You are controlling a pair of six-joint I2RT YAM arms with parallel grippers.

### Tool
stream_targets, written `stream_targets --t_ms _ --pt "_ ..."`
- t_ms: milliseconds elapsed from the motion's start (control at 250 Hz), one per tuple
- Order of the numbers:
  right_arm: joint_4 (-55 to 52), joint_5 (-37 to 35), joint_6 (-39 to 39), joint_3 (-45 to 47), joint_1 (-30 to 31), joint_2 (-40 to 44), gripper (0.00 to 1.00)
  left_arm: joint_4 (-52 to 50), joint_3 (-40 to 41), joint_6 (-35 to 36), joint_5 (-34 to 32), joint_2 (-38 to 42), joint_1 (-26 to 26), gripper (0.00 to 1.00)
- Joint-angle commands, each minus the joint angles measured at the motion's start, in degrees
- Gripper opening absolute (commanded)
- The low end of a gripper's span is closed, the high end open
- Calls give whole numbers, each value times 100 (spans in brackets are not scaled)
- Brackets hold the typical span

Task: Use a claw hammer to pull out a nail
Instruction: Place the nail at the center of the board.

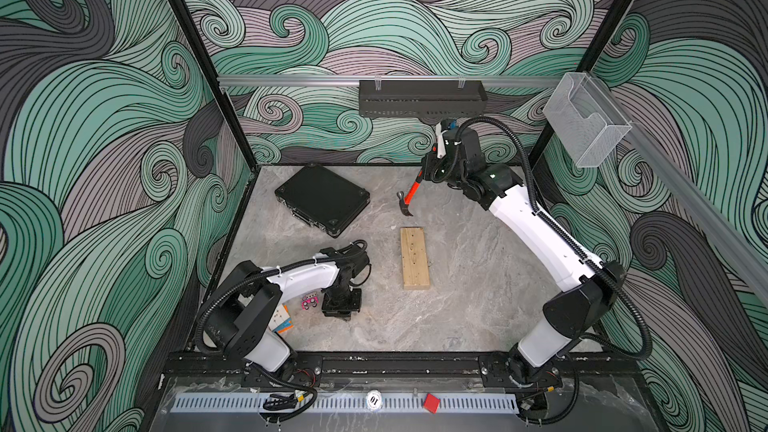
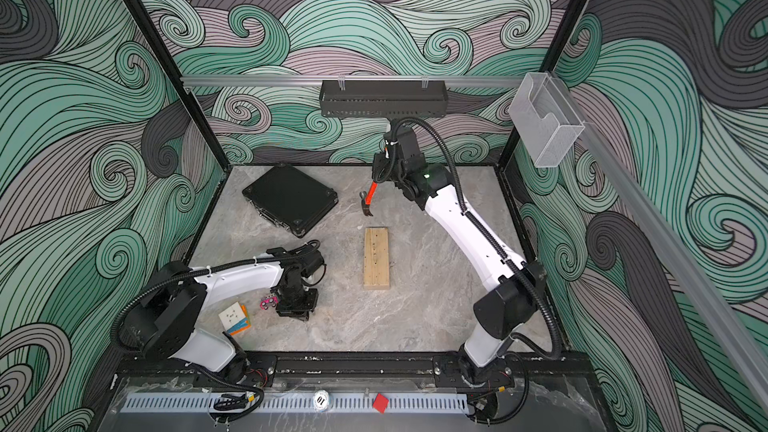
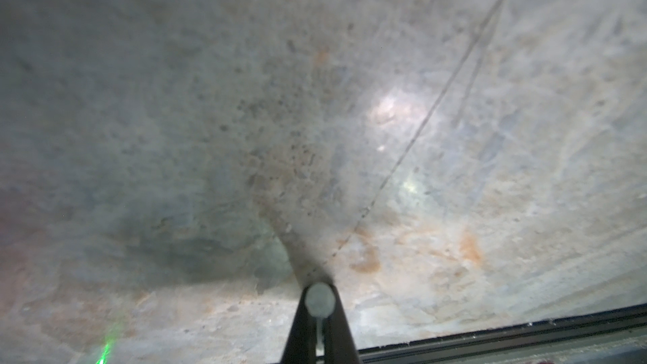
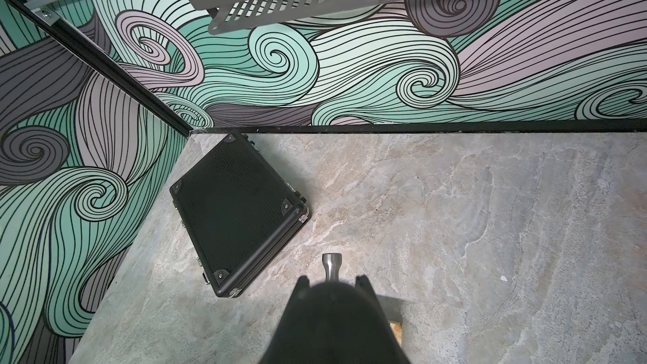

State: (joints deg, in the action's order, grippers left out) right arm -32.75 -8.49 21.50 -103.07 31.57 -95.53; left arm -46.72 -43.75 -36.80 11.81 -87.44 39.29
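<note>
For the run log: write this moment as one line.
left end effector: shut on nail | right end effector: shut on claw hammer, clear of plank

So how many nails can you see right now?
1: a nail pinched in the shut left gripper, low over the table. Others may sit in the wooden block, too small to tell.

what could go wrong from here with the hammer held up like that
1. The right claw grips the claw hammer on its handle, with the steel head hanging below. That weight could make it twist or slip in the grip.
2. The wooden block lies loose on the table with nothing holding it down, so prying may lift or slide it.
3. The black case lies near the head, so a wide swing might hit it.
</note>
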Motion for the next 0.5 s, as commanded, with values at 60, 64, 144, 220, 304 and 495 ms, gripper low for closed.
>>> stream_targets --t_ms 60,64,144,220,304,495 --pt "552 58 84 -75 -29 214 0 -98 150 -74 -215 -230 44 2" --pt "551 54 83 -74 -33 212 0 -99 149 -73 -215 -230 44 2" --pt "559 60 83 -81 -30 210 0 -123 138 -80 -237 -233 41 3" --pt "556 53 83 -80 -30 198 0 -136 127 -80 -249 -230 44 5" --pt "547 53 83 -82 -42 200 0 -162 138 -95 -279 -215 48 7" --pt "558 66 96 -70 -50 193 0 -197 138 -120 -281 -181 52 10"
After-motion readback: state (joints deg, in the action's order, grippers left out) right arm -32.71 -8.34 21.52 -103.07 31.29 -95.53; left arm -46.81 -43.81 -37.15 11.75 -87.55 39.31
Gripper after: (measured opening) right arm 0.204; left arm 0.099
